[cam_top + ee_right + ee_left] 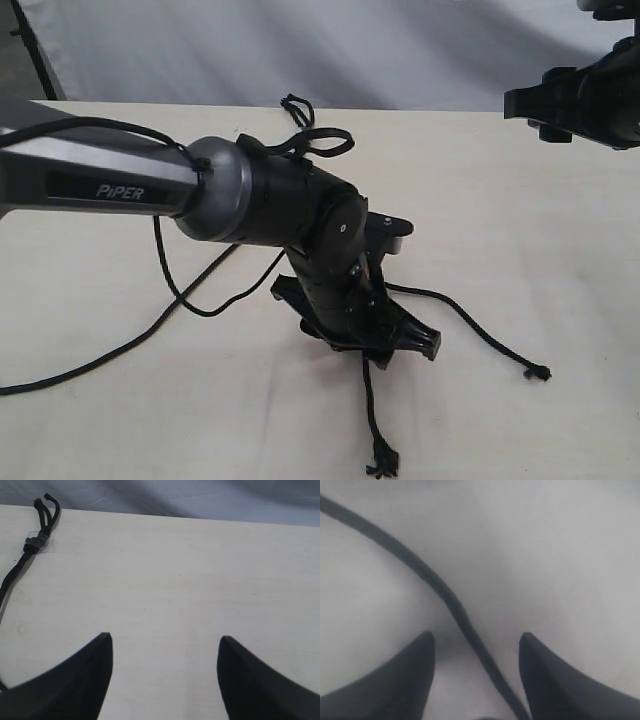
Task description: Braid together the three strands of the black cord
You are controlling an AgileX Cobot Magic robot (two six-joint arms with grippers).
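Surface: pale wooden table (520,200), with a grey-white cloth backdrop (200,50) behind its far edge.

Item 1, black cord (15,575). Its joined end lies near the far edge of the table, where a grey clip (35,542) sits just below a short loop (47,510).

Item 2, three strands (470,325). They lie loose and fanned out on the table. One runs right to a frayed tip (538,372). One runs toward the near edge to a knotted tip (382,462). A further black line trails off to the left, and whether it is the third strand or an arm cable cannot be told. No crossings or plaits show along the visible lengths.

Item 3, left gripper (476,642). It is lowered to the table at mid-scene. The jaws stand apart, and one strand passes between them with clear space on either side. Nothing is clamped.

Item 4, right gripper (165,640). It is raised off the table at the far right, well apart from the strands. The jaws are spread wide and empty.

Progress, judged: braiding has barely begun, if at all. No woven section is visible, so the whole run of crossovers appears left to do, beginning with a grasp on the strand under the left gripper.
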